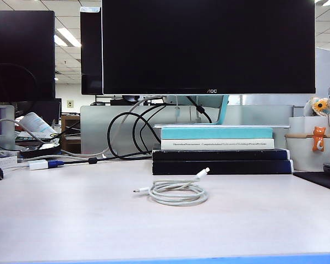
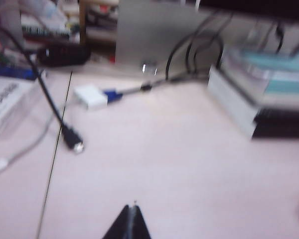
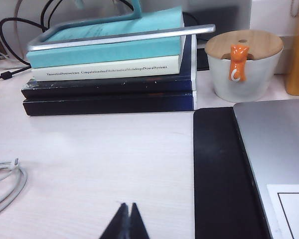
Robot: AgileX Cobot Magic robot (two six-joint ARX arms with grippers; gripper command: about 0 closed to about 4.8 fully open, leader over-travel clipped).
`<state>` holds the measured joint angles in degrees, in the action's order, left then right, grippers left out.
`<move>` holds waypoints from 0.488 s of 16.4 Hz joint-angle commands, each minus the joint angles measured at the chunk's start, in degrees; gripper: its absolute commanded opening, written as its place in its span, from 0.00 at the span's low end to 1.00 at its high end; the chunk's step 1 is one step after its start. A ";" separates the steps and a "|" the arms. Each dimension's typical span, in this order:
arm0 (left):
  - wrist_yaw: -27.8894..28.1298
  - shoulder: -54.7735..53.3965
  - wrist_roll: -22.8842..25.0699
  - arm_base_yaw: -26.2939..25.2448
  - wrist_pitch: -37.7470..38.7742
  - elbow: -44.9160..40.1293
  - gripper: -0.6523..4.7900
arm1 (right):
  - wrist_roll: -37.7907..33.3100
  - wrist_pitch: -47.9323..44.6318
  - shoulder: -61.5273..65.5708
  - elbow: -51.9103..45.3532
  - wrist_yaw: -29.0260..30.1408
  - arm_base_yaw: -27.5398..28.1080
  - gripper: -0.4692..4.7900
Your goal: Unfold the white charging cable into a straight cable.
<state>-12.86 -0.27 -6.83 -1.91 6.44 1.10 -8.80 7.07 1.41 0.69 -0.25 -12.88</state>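
The white charging cable (image 1: 177, 192) lies coiled in a flat loop on the pale table, in front of the book stack. Its plug end points toward the books and its small connector points to the left. Part of the coil (image 3: 5, 186) shows at the edge of the right wrist view. My left gripper (image 2: 133, 206) is shut and empty above bare table, well away from the cable. My right gripper (image 3: 128, 205) is also shut and empty, with the coil off to one side. Neither arm shows in the exterior view.
A stack of books (image 1: 220, 151) under a monitor (image 1: 209, 47) stands behind the cable. A white adapter with a blue plug (image 1: 43, 164) and black cables (image 1: 129, 135) lie at the back left. A lidded white cup (image 3: 243, 64), a black mat (image 3: 222, 169) and a laptop (image 3: 276, 149) sit at the right.
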 commanded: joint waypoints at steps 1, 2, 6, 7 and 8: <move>0.37 0.20 -1.05 0.02 -2.23 0.24 0.11 | -0.20 -0.39 -0.04 -0.26 -0.24 0.02 0.08; 1.53 0.20 -0.35 0.02 -1.36 0.22 0.11 | -0.20 0.31 -0.04 -0.26 -0.24 0.02 0.08; -3.50 0.20 -3.41 0.02 -0.98 2.32 0.11 | -0.37 0.66 -0.04 0.04 0.07 0.00 0.08; -6.43 0.17 -6.27 0.04 -0.87 4.96 0.11 | -0.92 0.98 -0.02 0.70 0.22 -0.02 0.08; -7.08 0.15 -7.28 0.04 0.35 8.07 0.11 | -1.57 2.93 0.00 1.79 -0.35 0.00 0.08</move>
<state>-18.50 -0.27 -12.21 -1.89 7.18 6.55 -9.39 9.04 1.43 1.02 -0.19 -12.91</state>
